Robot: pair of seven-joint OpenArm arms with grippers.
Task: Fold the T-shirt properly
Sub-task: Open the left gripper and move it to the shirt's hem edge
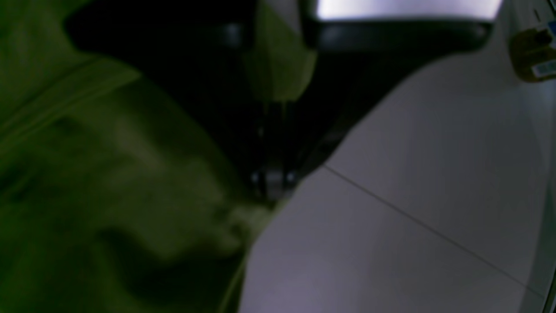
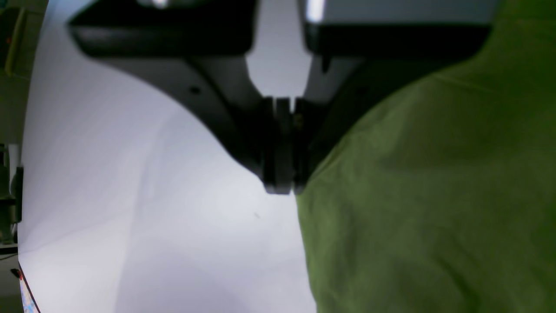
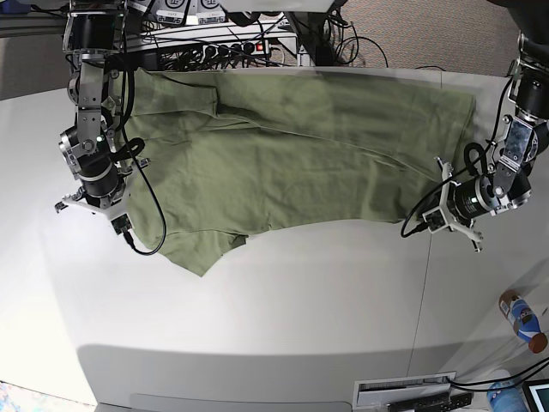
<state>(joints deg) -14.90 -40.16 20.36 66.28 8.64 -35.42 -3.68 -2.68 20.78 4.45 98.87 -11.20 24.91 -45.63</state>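
Nearest the left wrist camera hung a blurred fold of the T-shirt [image 1: 100, 182], filling the left of that view. The left gripper [image 1: 273, 182] had its jaws drawn together at the cloth's edge, and a pale bit of fabric bunched right at the tips, so it looked clamped on the shirt. The white table [image 1: 412, 195] stretched off to the right, crossed by a thin seam.

In the right wrist view, the right gripper [image 2: 280, 174] was pressed shut well above the table [image 2: 152, 195], at the very edge of the shirt [image 2: 425, 195], which covered the right side. Whether any cloth sat between its jaws I could not tell.

From the base view, the T-shirt [image 3: 300, 163] lay spread and rumpled over the far half of the table [image 3: 274, 300], one corner trailing nearer at the left. The right gripper [image 3: 129, 193] stood at its left edge, the left gripper [image 3: 433, 202] at its right edge. A bottle [image 3: 523, 319] lay beyond the table's near right corner.
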